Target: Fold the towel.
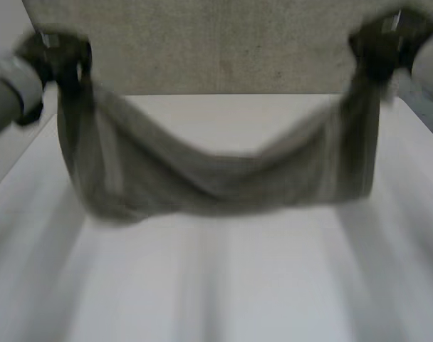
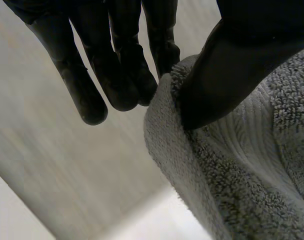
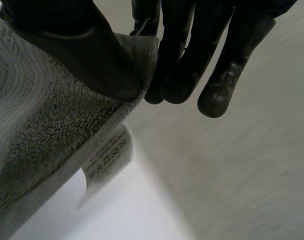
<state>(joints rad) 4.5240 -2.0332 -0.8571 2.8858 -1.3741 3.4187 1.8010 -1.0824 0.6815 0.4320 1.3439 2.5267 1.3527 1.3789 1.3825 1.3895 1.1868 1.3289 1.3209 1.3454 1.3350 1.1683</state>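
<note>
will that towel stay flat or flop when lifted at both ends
Probably floppy: the towel sags in the middle between the left hand and right hand. Its looped pile likely grips well, so slipping seems unlikely.

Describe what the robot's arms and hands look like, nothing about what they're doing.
Both hands are black, smooth and slightly glossy. The left hand has long, rounded fingers and a broader thumb; the right hand matches it, one fingertip showing a rounded pad. The left arm is a pale grey rounded tube near the wrist; the right arm shows a similar pale rounded section.
</note>
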